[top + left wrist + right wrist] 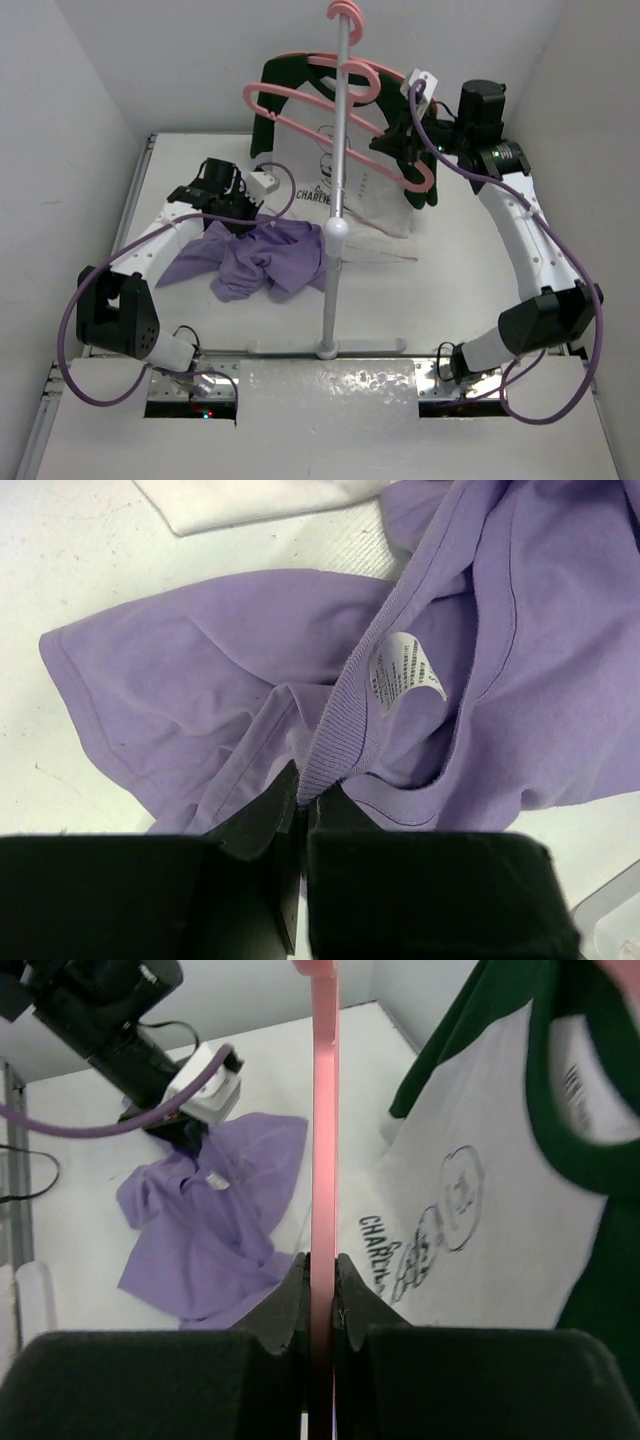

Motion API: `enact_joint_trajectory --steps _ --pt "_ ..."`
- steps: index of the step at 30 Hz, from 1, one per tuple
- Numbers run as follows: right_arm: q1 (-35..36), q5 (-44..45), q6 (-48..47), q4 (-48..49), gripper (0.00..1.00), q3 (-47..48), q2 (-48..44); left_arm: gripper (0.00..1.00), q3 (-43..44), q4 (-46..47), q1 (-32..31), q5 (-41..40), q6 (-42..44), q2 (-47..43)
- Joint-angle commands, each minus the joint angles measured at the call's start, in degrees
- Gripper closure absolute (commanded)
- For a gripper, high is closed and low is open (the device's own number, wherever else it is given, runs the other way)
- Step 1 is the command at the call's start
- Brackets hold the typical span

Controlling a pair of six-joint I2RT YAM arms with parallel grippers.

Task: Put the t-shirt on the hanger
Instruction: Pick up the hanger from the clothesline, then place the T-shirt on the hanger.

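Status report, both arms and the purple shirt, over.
Left gripper shut on t-shirt collar. Right gripper shut on hanger, aloft. T-shirt crumpled on table, rack pole alongside.

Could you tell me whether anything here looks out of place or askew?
The t-shirt lies crumpled in a heap, its collar pinched by the left end effector. The hanger, clamped in the right end effector, sits slanted rather than level. Nothing looks spilled or damaged.

Crumpled lavender t-shirt (250, 258), pink hanger (320, 1110) aloft
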Motion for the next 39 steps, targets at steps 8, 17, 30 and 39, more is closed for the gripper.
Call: enact_joint_trajectory --steps 8,17,30,39 --pt "-0.61 1.46 -3.40 -0.90 1.00 -12.37 -6.20 1.00 -0.63 2.89 0.60 -0.21 0.29 -2.45" --pt "-1.49 1.90 -3.49 -0.81 1.00 -22.75 -13.58 1.00 -1.60 4.12 0.69 0.14 -0.94 -1.83" --pt "-1.58 -1.09 1.93 2.85 1.00 -41.47 -17.98 1.00 -3.88 6.49 0.78 -6.27 -6.12 0.28" --pt "-0.44 -5.84 7.76 10.09 1.00 -44.83 -15.09 1.00 0.86 4.91 0.78 -9.26 -8.32 4.41"
